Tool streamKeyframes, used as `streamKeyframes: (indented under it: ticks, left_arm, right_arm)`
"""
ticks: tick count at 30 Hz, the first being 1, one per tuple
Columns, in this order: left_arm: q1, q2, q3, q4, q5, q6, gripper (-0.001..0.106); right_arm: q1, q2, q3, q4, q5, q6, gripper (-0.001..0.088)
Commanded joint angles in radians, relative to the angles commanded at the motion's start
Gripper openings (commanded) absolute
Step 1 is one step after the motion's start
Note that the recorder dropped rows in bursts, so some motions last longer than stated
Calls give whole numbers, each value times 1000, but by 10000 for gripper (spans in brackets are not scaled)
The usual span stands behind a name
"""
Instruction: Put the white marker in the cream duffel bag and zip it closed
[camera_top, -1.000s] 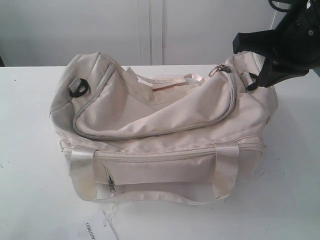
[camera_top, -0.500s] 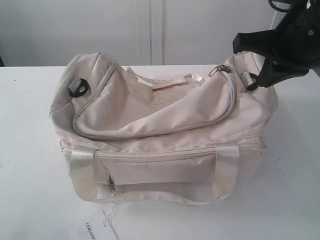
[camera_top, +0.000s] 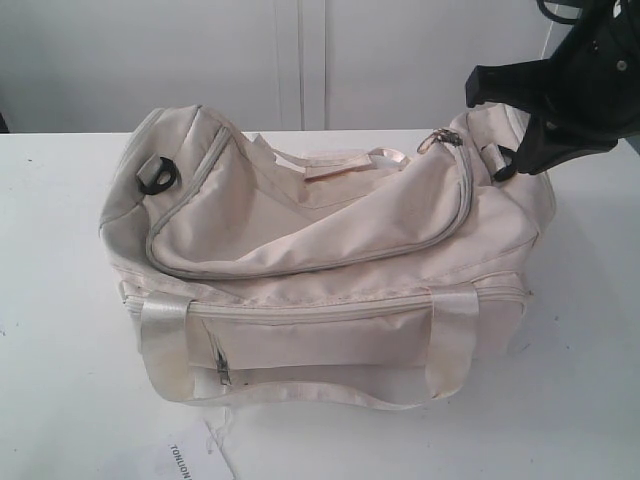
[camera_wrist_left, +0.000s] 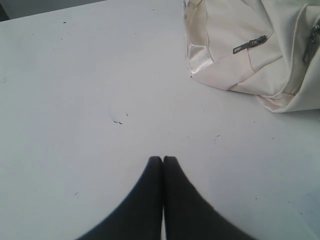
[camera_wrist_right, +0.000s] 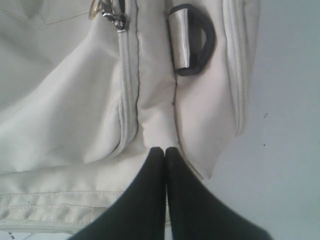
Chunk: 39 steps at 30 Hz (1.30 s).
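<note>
White table (camera_top: 60, 300), plain white wall (camera_top: 150, 60) behind it, nothing fancy. Working from the bottom edge of the exterior view upward: a paper tag (camera_top: 190, 462) pokes in at bottom left-centre, then the cream duffel bag (camera_top: 320, 230) fills the middle, long axis running left to right across the frame.

My left gripper (camera_wrist_left: 163, 159) has its fingers pressed together with nothing between them. It hangs over bare table, and only the bag's corner shows at the upper right of its wrist frame. So it's well apart from anything useful.

The white marker: I can't find it in any view. It could be inside the bag, but I honestly can't tell.

The curved top zip (camera_top: 300, 268) follows the bag's long axis, and its gold ring pull (camera_top: 437, 138) sits at the right end, in the upper right of the frame. The teeth below the pull look meshed to me.

The right arm (camera_top: 580, 90) is parked right over that end. The right gripper (camera_wrist_right: 164, 149) is closed too, tips together in the air above the bag. It's not pinching any fabric. In its wrist view the pull is at upper left and the black end ring (camera_wrist_right: 197, 42) is top centre. If the zip needs work, the right arm is clearly the closer one.
</note>
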Motion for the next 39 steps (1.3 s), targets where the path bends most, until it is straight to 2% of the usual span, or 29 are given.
streamKeyframes:
  ticks: [4, 7, 16, 18, 22, 25, 34, 39]
  left_arm:
    - [0, 0, 0, 0, 0, 0, 0]
    - [0, 0, 0, 0, 0, 0, 0]
    - [0, 0, 0, 0, 0, 0, 0]
    - [0, 0, 0, 0, 0, 0, 0]
    - [0, 0, 0, 0, 0, 0, 0]
    - [0, 0, 0, 0, 0, 0, 0]
    - [0, 0, 0, 0, 0, 0, 0]
    - [0, 0, 0, 0, 0, 0, 0]
  right_arm:
    - [0, 0, 0, 9, -65, 101, 0]
    - [0, -16, 0, 9, -115, 95, 0]
    - [0, -74, 0, 9, -125, 98, 0]
    - [0, -77, 0, -27, -137, 24, 0]
    - [0, -97, 21, -183, -238, -153, 0]
    - [0, -124, 67, -305, -308, -166, 0]
    - [-2, -293, 295, -395, -411, -168, 0]
    - [-70, -353, 386, -395, -474, -166, 0]
